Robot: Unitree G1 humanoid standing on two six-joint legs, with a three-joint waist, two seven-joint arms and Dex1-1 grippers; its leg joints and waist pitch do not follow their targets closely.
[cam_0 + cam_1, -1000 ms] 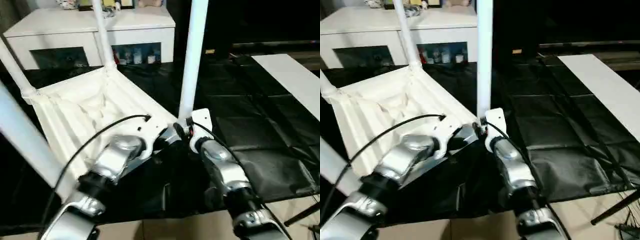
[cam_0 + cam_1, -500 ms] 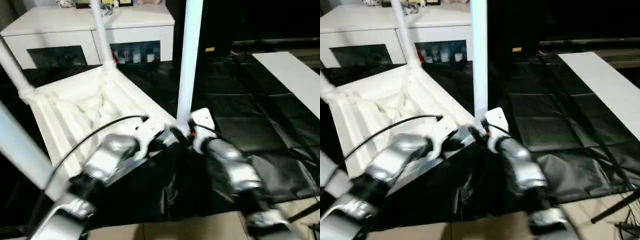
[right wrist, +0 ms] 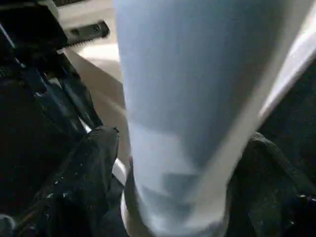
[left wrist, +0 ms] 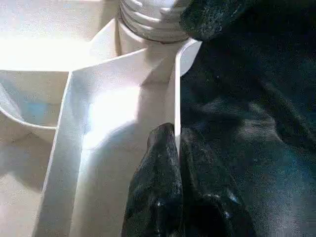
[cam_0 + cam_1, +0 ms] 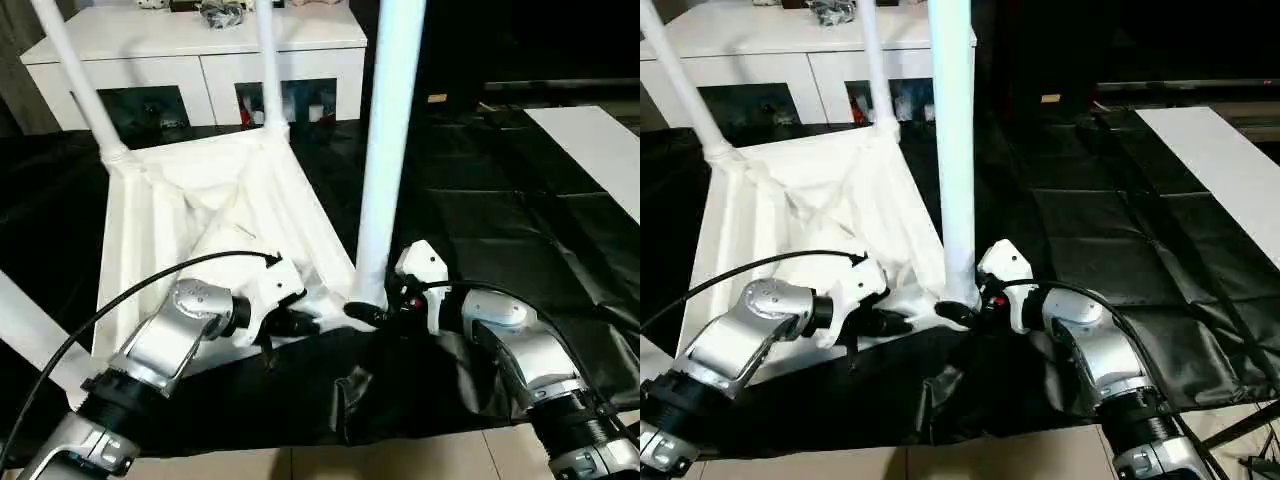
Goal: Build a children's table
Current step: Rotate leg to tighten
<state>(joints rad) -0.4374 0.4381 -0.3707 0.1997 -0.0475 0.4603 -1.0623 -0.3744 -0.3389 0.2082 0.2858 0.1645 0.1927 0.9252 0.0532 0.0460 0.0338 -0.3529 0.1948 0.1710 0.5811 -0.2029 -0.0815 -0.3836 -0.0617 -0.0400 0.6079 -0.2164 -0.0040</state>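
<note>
Tabletop (image 5: 200, 250) lies upside down on the black sheet (image 5: 520, 220), ribbed underside up, in front of the white cabinet (image 5: 200, 60). Two far legs rise from its far corners, the far-left leg (image 5: 80, 85) and the far-right leg (image 5: 268, 65); a further white tube crosses the left edge of the head views.

At the near edge, the left gripper (image 5: 290, 325) is pinched closed on the tabletop's thin side wall, one finger (image 4: 158, 187) inside the rim and the other outside it, just short of the corner socket (image 4: 148, 19).

Right of it stands the near-right leg (image 5: 388, 150), its long axis close to upright, its foot in that near-right corner socket. The right gripper (image 5: 375, 312) reaches in from the right with its jaws wide, one finger (image 3: 84, 182) on each side of the leg's base; whether the pads touch the tube cannot be told.

So the leg lies directly between the right gripper's fingers and just beyond the left one, with the right arm nearer. Any coming turn or push probably runs about or down that upright axis, with the left grip steadying the top.
</note>
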